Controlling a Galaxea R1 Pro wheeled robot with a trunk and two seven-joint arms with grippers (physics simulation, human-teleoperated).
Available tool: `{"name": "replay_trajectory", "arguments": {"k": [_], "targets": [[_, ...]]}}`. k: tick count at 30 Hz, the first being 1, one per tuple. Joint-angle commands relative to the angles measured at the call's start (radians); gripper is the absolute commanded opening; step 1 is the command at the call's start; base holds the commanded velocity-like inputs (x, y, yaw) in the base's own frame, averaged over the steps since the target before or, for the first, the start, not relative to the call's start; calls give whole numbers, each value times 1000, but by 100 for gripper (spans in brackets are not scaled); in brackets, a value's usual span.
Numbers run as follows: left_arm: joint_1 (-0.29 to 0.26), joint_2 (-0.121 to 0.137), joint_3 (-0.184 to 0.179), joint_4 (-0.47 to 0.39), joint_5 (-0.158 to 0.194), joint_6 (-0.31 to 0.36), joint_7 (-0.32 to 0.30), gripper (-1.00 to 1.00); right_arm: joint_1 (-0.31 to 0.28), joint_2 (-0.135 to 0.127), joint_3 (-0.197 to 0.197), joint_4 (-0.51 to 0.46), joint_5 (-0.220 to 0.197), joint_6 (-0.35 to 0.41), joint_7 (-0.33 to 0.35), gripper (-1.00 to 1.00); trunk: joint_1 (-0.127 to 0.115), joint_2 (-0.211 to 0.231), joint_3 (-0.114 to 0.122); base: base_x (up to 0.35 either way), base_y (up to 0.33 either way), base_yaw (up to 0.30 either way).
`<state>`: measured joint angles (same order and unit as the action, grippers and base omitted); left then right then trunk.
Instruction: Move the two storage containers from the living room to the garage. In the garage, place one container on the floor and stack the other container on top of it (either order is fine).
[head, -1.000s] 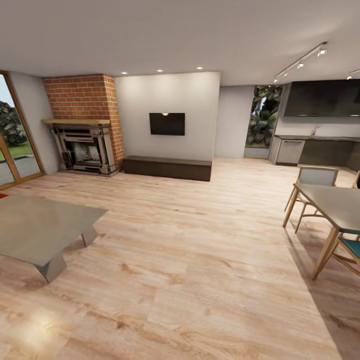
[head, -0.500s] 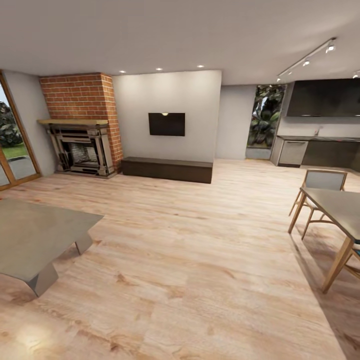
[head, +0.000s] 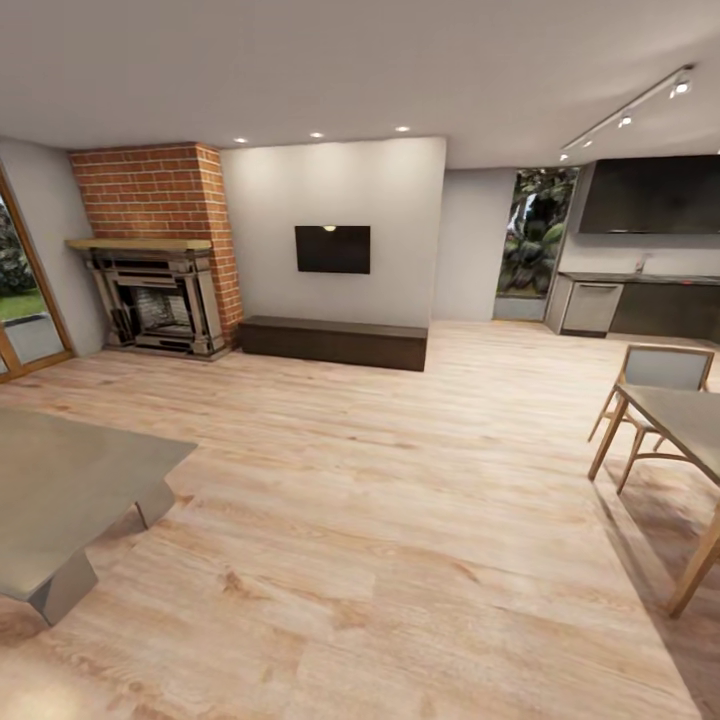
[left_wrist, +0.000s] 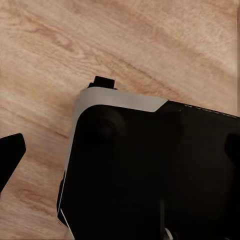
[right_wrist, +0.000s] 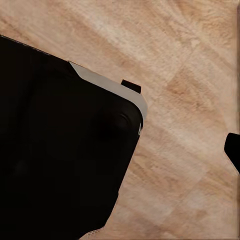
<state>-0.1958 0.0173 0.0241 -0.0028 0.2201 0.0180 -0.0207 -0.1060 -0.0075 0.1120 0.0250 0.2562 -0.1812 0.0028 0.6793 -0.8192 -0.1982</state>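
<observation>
The living room (head: 380, 480) has a brick fireplace (head: 160, 250), with a black TV (head: 332, 248) and low dark bench (head: 333, 340) just beside it. A grey low table (head: 60, 490) stands nearer the camera than the fireplace; dining table (head: 680, 420) and chair (head: 655, 385) stand well apart from the low table, leaving bare wood floor between. Each gripper's state cannot be told.

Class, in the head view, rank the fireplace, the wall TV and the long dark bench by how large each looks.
1. Fireplace, with its brick chimney, largest.
2. Bench.
3. TV, smallest.
All stand along the far wall, so nearness hardly skews this.
</observation>
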Motion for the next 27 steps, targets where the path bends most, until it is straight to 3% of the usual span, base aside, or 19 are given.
{"name": "replay_trajectory", "arguments": {"k": [1,27], "targets": [[-1,1,2,0,7,2,-2,100,-1,0,8,3,-2,-6,0,100,1,-1,-1,332,0,0],[-1,5,2,0,7,2,-2,100,-1,1,6,3,-2,-6,-1,100,1,-1,-1,332,0,0]]}}
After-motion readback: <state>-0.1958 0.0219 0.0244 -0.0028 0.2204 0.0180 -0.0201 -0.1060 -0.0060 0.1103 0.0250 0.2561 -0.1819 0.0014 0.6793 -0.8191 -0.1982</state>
